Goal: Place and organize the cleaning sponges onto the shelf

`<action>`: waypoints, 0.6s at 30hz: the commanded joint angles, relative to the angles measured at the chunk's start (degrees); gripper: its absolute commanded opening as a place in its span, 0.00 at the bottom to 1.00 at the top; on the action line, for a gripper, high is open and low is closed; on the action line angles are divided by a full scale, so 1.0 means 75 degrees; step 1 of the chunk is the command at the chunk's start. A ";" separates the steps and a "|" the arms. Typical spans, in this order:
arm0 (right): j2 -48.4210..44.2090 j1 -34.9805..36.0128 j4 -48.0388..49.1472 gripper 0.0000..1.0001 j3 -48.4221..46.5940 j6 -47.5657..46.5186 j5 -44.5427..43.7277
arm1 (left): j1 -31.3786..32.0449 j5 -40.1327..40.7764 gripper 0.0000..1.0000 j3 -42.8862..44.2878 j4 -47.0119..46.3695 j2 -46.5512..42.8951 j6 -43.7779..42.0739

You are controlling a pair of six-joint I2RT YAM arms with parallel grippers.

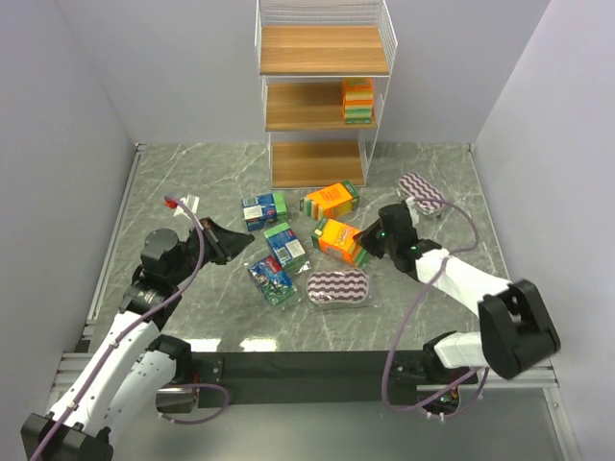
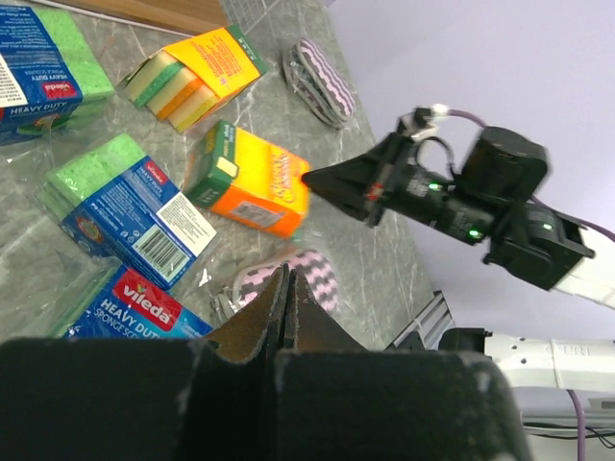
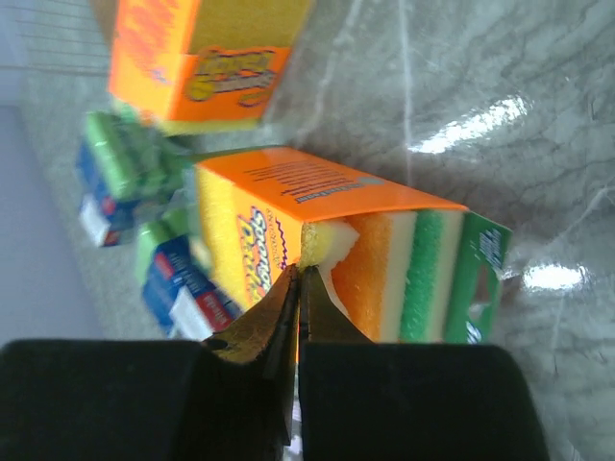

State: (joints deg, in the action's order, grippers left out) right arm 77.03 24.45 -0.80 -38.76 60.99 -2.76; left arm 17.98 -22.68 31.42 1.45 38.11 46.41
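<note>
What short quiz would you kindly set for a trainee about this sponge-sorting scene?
1. True or false: the right pincer stands wide open.
2. Which tier of the shelf holds the stacked sponge packs? A top, B middle, C bottom.
3. What main colour is the sponge pack at that pincer's tip?
Key: 1 false; 2 B; 3 orange.

Sponge packs (image 1: 336,238) before shelf (image 1: 322,50)
</note>
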 commanded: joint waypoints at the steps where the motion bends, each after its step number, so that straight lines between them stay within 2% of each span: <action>1: -0.1058 -0.0212 0.0001 0.00 0.0094 -0.0304 0.0344 | 0.0017 -0.0105 0.01 0.0006 -0.0346 0.0028 0.0058; 8: -0.2126 -0.0623 0.0247 0.00 -0.0115 -0.0246 0.0943 | 0.0017 -0.0070 0.01 0.0076 -0.0323 0.0052 0.0069; 13: -0.2174 -0.0693 0.1007 0.00 -0.0409 -0.0036 0.1177 | 0.0017 0.0000 0.01 0.0076 -0.0217 -0.0147 0.0058; 18: -0.1414 -0.0658 0.2319 0.00 -0.1111 0.0504 0.2066 | 0.0017 0.0059 0.01 0.0170 0.0052 -0.0218 0.0011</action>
State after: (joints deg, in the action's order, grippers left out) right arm 63.81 19.62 6.04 -41.30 62.22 7.53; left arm 17.98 -22.61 31.40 1.83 37.28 46.39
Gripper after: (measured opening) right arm 0.010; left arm 0.013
